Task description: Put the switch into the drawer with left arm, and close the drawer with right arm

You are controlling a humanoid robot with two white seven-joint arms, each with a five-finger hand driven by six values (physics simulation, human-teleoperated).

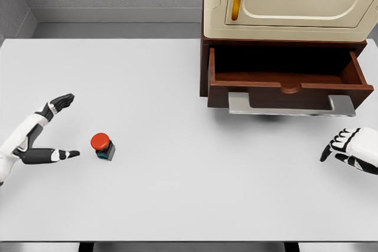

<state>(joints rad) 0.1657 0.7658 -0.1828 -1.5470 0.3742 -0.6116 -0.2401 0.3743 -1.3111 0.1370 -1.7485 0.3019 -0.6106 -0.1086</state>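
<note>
Table point(177, 205): white, wide, mostly bare.
Cabinet point(289, 4): cream, at 1 o'clock, on a brown base.
Drawer point(286, 84): brown, pulled open under the cabinet, inside dark, grey handle point(292, 105) across the front.
Path: nothing lies between switch and drawer.
Switch point(102, 145): at 8 o'clock on the table, red round button on a small dark box with a blue edge, upright.
Left hand point(50, 131): open, thumb and fingers spread wide, just at 9 o'clock of the switch, not touching.
Right hand point(348, 149): at 4 o'clock, fingers relaxed, empty, below the drawer's right end.
</note>
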